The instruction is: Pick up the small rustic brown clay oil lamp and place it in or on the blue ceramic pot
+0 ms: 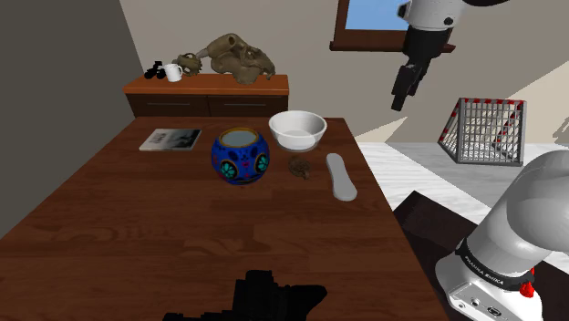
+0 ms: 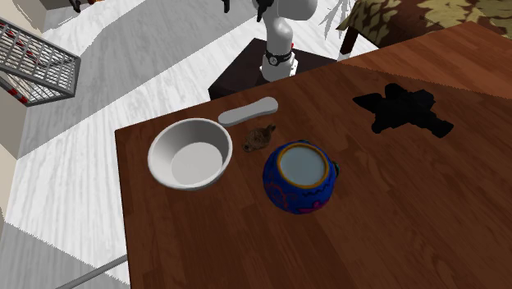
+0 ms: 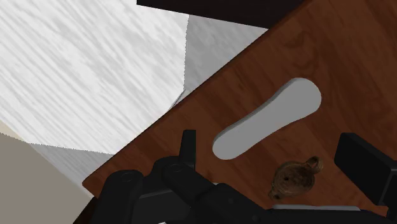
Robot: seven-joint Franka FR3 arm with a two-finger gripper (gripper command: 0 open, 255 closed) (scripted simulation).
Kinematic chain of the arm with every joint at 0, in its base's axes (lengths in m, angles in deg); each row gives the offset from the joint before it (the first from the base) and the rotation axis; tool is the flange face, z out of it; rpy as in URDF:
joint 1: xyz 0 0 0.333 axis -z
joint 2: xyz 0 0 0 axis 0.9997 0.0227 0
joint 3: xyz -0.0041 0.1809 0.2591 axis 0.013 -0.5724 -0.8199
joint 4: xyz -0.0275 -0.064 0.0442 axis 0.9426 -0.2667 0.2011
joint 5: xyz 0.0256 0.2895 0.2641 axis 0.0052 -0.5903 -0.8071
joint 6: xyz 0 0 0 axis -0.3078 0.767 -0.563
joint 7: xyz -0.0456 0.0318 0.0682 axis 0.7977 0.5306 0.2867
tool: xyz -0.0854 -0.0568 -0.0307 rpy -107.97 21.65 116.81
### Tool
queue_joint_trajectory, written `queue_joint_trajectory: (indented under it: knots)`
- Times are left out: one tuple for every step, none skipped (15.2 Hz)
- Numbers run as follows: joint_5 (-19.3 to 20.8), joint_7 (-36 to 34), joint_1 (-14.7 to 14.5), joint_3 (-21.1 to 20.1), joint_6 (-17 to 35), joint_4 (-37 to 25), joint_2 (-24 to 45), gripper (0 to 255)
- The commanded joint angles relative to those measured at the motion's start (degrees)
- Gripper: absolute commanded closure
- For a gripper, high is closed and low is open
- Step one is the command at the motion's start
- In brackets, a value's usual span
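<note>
The small brown clay oil lamp lies on the dark wooden table, between the blue patterned pot and a flat grey oblong piece. The pot stands upright, its mouth facing up. My black gripper hangs high in the air, off the table's edge on the shoulder view's right. In the wrist view the gripper is open with nothing in it. The lamp shows far below, near one finger, beside the grey piece.
A white bowl stands behind the lamp. A book lies beyond the pot and a black lumpy object sits at the near edge. A wire basket stands on the floor; a sideboard carries ornaments.
</note>
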Motion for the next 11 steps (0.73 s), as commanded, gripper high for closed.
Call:
queue_joint_trajectory:
  knots:
    - [0.0,0.0,0.0,0.0,0.0,0.0,0.0,0]
    - [-0.5,-0.9,-0.1,-0.6,1.6,0.1,1.7,0]
    - [-0.9,-1.7,-0.2,-1.1,3.1,0.2,3.4,0]
    - [-1.4,-2.6,-0.3,-1.7,4.7,0.1,5.3,0]
    - [-1.7,-3.5,-0.3,-2.2,6.2,0.0,7.1,0]
    - [-2.1,-4.3,-0.4,-2.8,7.7,-0.2,9.0,0]
    - [-2.4,-5.1,-0.4,-3.3,9.2,-0.5,11.0,0]
    - [-2.7,-6.0,-0.5,-3.9,10.6,-0.8,13.0,0]
    - [-3.0,-6.8,-0.5,-4.4,12.1,-1.3,15.1,0]
    - [-3.2,-7.6,-0.5,-4.9,13.4,-1.8,17.2,0]
    - [-3.3,-8.4,-0.6,-5.4,14.8,-2.4,19.3,0]
